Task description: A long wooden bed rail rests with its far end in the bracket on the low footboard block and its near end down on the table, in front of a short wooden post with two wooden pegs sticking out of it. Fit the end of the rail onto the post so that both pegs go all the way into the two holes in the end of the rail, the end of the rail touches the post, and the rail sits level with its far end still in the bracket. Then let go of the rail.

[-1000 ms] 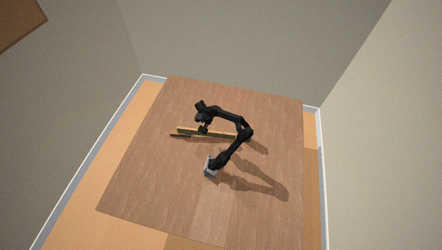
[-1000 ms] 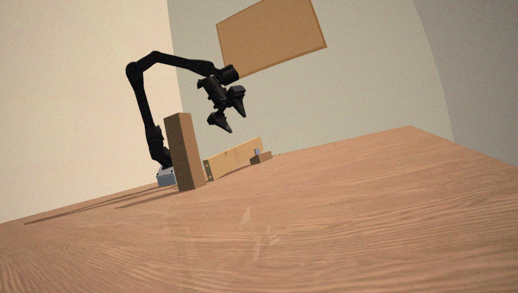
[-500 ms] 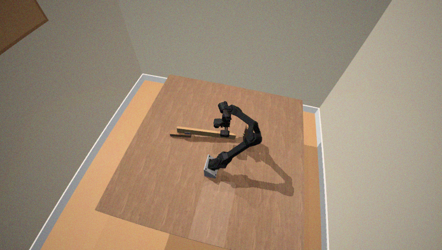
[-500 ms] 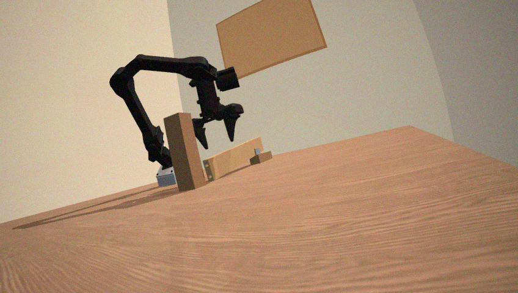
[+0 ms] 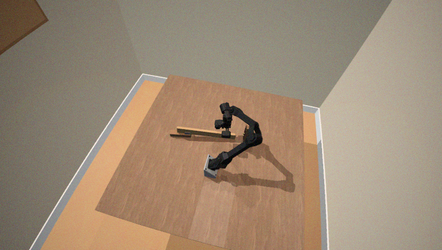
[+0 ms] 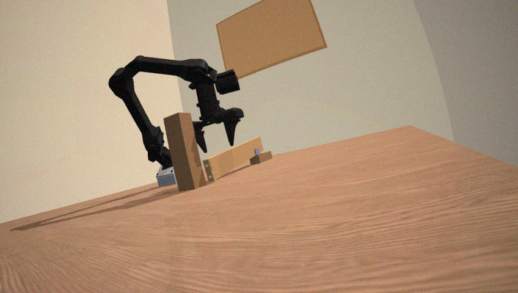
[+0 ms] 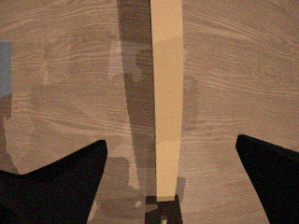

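The bed rail (image 5: 201,132) (image 6: 232,155) (image 7: 168,93) slopes from the bracket (image 5: 187,133) (image 6: 257,151) on the footboard block (image 5: 175,135) (image 6: 267,156) down to the table. Its near end shows two holes in the exterior view, a short gap from the post (image 5: 246,131) (image 6: 179,152) (image 7: 151,217). One peg (image 7: 163,217) shows at the bottom of the wrist view; the arm partly hides the post in the top view. My gripper (image 5: 222,129) (image 6: 218,148) (image 7: 175,145) is open and empty, pointing down just above the rail near its post end, one finger to each side.
The arm's base (image 5: 210,172) (image 6: 165,178) (image 7: 5,70) stands on the table (image 5: 155,185) (image 6: 327,217) to one side of the rail. The arm arches over beside the post. A brown panel (image 5: 21,21) (image 6: 272,36) hangs on the wall.
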Controlling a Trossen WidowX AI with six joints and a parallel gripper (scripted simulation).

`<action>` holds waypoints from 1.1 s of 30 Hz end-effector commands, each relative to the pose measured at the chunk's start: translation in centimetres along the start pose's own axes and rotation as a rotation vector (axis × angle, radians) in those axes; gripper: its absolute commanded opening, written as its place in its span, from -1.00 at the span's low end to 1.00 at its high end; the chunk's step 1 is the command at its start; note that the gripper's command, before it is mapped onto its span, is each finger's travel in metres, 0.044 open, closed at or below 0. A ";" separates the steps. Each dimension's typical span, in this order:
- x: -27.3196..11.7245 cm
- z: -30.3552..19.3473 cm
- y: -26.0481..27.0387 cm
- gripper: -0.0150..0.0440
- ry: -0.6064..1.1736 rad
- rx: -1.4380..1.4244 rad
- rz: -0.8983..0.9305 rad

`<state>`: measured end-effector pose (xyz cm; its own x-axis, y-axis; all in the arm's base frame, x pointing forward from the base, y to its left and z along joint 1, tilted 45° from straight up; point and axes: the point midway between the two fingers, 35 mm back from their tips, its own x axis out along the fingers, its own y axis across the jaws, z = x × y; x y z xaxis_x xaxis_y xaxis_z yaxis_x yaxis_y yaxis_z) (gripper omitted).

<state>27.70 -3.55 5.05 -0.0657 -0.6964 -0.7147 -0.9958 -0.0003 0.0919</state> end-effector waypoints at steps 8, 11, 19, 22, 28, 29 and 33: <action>2.1 0.0 0.1 1.00 0.001 -0.006 0.008; 2.6 0.0 0.1 1.00 0.001 -0.006 0.008; 3.8 -0.1 0.1 1.00 0.002 -0.006 0.008; 4.3 -0.1 0.1 1.00 0.003 -0.006 0.008; 5.3 -0.1 0.2 1.00 0.004 -0.006 0.008; 5.4 -0.1 0.2 1.00 0.004 -0.006 0.008; 6.0 -0.1 0.3 1.00 0.005 -0.006 0.008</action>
<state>27.30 -7.24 1.30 -0.0666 -0.6968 -0.7142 -0.9956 -0.0004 0.0932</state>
